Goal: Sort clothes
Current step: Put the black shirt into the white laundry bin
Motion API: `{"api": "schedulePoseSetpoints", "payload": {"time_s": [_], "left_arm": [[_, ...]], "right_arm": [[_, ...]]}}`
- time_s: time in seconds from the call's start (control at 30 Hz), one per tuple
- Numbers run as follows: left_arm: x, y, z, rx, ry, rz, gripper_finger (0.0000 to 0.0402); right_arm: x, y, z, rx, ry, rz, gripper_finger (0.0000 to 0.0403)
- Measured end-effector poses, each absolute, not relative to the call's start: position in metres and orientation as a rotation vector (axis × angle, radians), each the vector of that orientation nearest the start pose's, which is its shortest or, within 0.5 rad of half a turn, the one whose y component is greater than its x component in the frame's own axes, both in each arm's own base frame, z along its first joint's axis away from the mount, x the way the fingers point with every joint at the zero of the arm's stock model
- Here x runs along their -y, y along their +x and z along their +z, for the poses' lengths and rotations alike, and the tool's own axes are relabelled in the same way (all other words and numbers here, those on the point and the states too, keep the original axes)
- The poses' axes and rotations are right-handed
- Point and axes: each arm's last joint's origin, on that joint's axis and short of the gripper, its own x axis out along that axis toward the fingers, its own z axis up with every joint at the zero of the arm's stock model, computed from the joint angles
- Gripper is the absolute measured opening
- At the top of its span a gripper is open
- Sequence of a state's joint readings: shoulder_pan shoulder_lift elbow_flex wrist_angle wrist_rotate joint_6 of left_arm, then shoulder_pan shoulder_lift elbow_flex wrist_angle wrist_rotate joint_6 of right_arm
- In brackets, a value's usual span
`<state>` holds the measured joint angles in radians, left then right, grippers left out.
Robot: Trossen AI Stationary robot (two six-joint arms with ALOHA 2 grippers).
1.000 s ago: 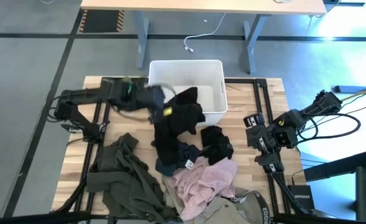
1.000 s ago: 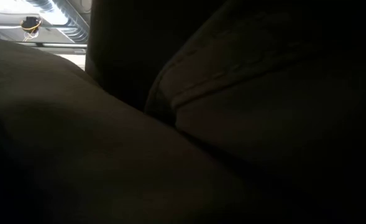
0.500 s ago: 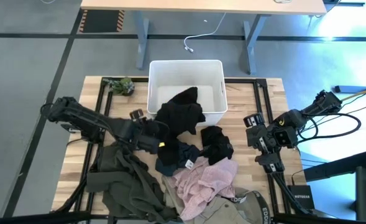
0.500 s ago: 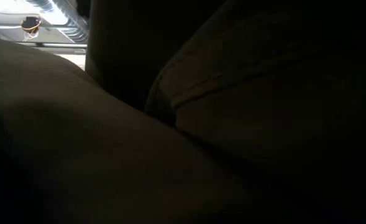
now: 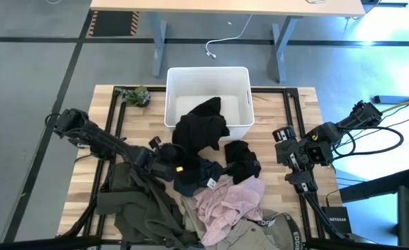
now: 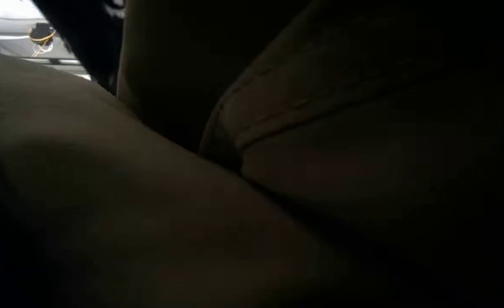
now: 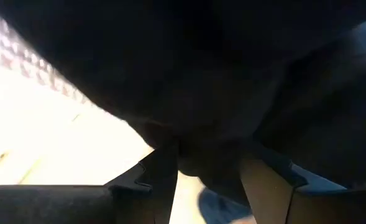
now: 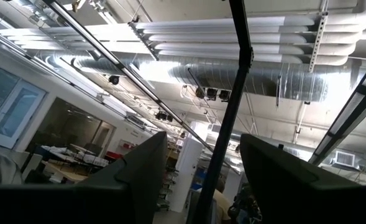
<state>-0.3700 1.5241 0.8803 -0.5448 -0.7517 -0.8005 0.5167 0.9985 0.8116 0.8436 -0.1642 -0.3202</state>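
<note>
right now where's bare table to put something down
Bare wood lies right of the bin, up to the right claw, and between the plant clump and the left arm. The middle and front are crowded with clothes; the left claw is among them.

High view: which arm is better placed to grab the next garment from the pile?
Left. Its gripper sits open at the pile, beside the navy garment. The right gripper is parked at the table's right edge, pointing up, away from the clothes.
</note>
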Motion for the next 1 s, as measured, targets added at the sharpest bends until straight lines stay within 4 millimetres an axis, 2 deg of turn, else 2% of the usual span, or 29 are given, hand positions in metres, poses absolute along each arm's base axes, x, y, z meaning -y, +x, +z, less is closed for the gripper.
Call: {"api": "schedulePoseSetpoints", "payload": {"time_s": [0.27, 0.53, 0.63, 0.83, 1.0], "left_arm": [[0.061, 0.260, 0.160, -0.667, -0.141, 0.748, 0.0155], [0.046, 0.270, 0.161, -0.579, -0.104, 0.740, 0.0148], [0.040, 0.273, 0.163, -0.571, -0.071, 0.759, 0.0117], [0.036, 0.282, 0.169, -0.514, -0.098, 0.695, 0.0016], [0.048, 0.295, 0.186, -0.376, -0.105, 0.510, 0.0011]], "right_arm": [[-0.105, 0.176, 0.398, 0.763, -0.204, 0.533, 0.0222], [-0.105, 0.176, 0.398, 0.763, -0.206, 0.532, 0.0222], [-0.105, 0.176, 0.398, 0.763, -0.206, 0.532, 0.0222], [-0.105, 0.176, 0.398, 0.764, -0.206, 0.532, 0.0222], [-0.105, 0.176, 0.398, 0.764, -0.206, 0.532, 0.0222]]}}
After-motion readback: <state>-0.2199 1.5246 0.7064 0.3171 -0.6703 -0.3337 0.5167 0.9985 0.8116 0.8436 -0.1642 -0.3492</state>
